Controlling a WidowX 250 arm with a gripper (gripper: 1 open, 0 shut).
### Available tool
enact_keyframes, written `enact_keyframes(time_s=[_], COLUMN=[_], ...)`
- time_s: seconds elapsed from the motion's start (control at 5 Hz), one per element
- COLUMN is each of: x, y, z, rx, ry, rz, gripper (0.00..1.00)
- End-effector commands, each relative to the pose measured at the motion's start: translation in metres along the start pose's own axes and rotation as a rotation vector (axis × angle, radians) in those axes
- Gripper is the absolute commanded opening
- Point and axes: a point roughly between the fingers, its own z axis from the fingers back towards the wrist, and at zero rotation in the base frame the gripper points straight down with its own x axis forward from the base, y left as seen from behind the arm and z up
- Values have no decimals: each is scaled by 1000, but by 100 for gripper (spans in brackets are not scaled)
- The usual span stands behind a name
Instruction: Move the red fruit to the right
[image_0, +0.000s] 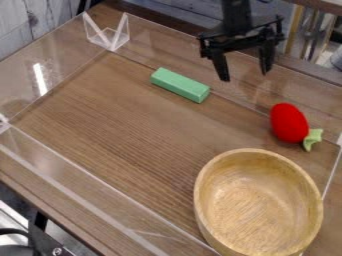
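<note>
The red fruit (290, 121), a small strawberry-like toy with a green leafy cap at its lower right, lies on the wooden table near the right wall. My gripper (245, 70) hangs above the table up and to the left of it, well apart from it. Its two black fingers are spread open and point down with nothing between them.
A flat green block (179, 84) lies left of the gripper. A large wooden bowl (209, 201) sits at the front right, just below the fruit. Clear acrylic walls (54, 160) fence the table on the left, front and right.
</note>
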Motion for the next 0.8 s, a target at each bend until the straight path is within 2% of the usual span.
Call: enact_keyframes(time_s=[0.0,0.2,0.4,0.6], x=[6,11,13,13], y=[4,8,13,7], z=[23,23,23,40], rx=[-46,-58,-58,-58], ry=[-93,-118,-147,-174], rz=[-15,-70,-124,-186], gripper=[100,100,100,100])
